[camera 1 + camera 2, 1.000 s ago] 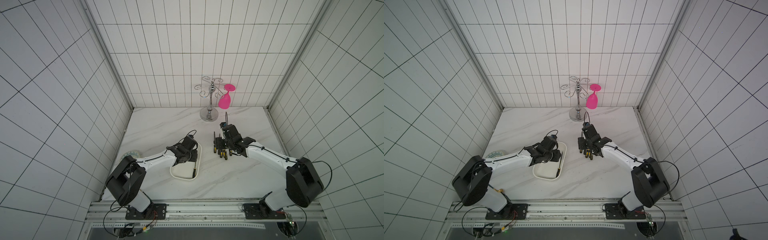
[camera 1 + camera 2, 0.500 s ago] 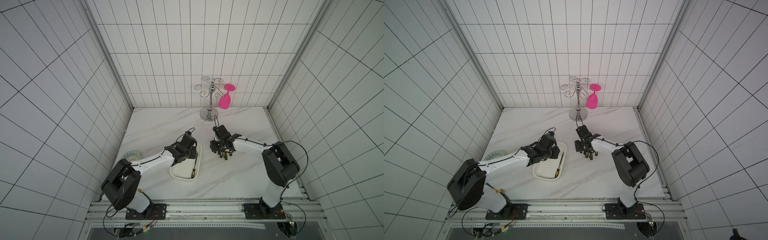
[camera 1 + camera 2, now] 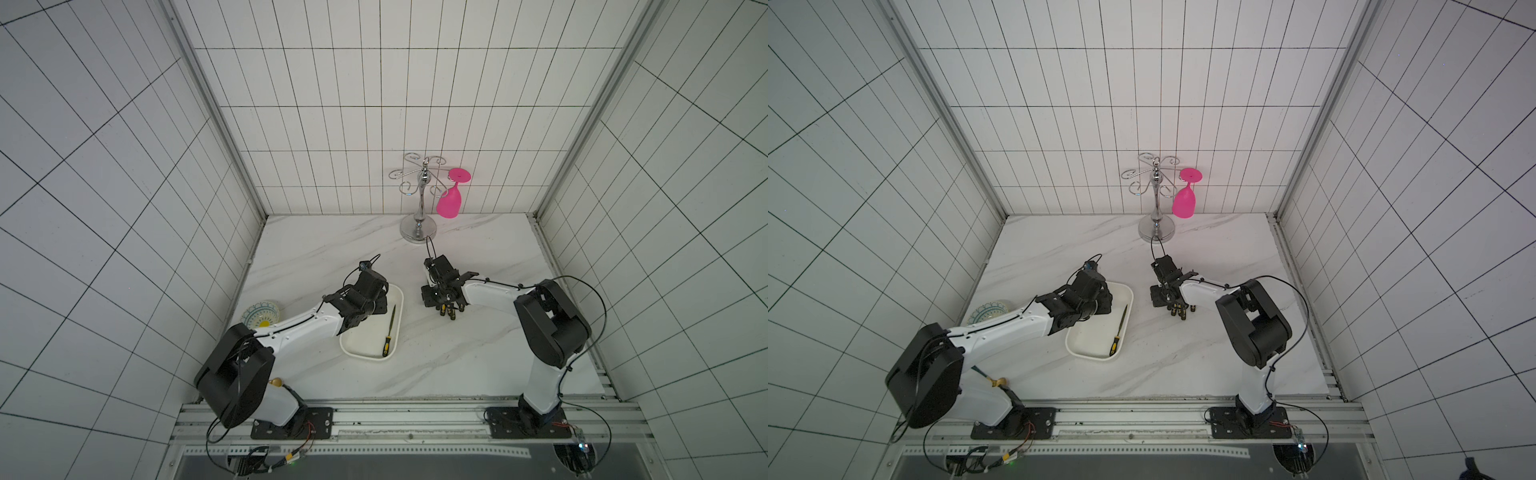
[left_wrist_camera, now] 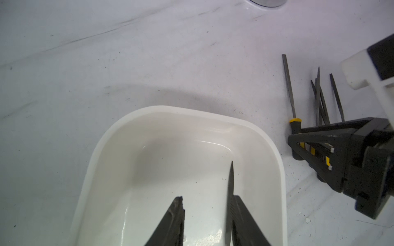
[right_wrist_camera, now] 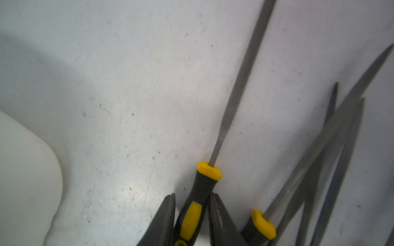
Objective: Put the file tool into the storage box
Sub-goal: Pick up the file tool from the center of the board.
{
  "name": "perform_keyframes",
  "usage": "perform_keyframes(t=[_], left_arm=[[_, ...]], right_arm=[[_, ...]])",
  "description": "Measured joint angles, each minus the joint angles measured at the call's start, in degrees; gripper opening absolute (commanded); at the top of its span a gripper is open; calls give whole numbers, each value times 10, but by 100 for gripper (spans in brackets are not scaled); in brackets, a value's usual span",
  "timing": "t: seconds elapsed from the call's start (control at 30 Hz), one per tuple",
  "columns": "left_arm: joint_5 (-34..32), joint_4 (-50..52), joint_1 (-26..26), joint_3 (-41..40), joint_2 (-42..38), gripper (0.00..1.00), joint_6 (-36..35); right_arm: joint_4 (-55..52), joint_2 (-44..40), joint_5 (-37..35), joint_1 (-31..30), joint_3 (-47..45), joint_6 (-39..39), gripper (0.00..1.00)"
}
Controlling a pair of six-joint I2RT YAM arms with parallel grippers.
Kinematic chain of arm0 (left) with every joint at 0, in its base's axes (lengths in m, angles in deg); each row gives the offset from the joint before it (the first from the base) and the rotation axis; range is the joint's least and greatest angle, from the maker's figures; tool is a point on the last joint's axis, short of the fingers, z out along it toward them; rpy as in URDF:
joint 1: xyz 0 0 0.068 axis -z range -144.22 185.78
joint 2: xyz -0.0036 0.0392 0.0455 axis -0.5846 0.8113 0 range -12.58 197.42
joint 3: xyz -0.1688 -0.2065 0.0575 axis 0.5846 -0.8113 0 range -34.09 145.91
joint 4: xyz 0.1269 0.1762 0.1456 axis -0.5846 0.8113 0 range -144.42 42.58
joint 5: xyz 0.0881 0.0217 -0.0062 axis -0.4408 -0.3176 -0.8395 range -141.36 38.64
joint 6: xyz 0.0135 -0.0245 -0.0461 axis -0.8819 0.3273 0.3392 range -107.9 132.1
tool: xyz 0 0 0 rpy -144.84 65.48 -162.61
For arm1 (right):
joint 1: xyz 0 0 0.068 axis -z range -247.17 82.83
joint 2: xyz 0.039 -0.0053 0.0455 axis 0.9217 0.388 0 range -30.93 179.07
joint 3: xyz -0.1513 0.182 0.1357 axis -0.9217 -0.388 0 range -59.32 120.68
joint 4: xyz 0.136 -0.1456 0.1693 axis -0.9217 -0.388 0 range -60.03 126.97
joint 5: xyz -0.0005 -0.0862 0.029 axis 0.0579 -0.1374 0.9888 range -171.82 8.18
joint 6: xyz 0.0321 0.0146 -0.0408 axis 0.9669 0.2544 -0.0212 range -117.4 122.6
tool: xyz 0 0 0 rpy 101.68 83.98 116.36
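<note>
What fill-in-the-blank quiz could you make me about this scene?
The white storage box holds ___ file.
The glass hanging from the metal rack is ___.
The jaws of the right arm straddle a loose file's black and ___ handle.
The patterned plate lies beside the ___ arm.
Missing words: one; pink; yellow; left.

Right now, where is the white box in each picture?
Top view: box near the picture's middle.
Top view: box near the middle too.
Left wrist: box big, beneath the left hand.
Right wrist: only the box's corner, at the picture's edge.
Landmark: the files beside it, in all four.
</note>
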Motion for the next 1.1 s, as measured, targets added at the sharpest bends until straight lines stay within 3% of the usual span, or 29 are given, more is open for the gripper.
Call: perform_keyframes(t=[0.13,0.23,0.43,0.73,1.0,1.1], left_arm=[[-2,-11,-21,-18,-25,41,16],[-2,-21,-25,-21,-34,42,19],[31,-49,-25,-19,-39,49,17],[108,-127,-25,-7,-42,51,17],[156,-179,-25,1,-22,51,26],[165,-192,-25,3,-11,43,33]], right_arm=[[12,-13,0,0,-18,0,5],[10,-24,10,0,-29,-2,1],[-3,-81,84,-1,-37,-17,0],[-4,-190,191,-31,-38,-40,0],[-6,-211,220,-57,-38,-59,0],[-9,-211,221,-66,-38,-67,0]])
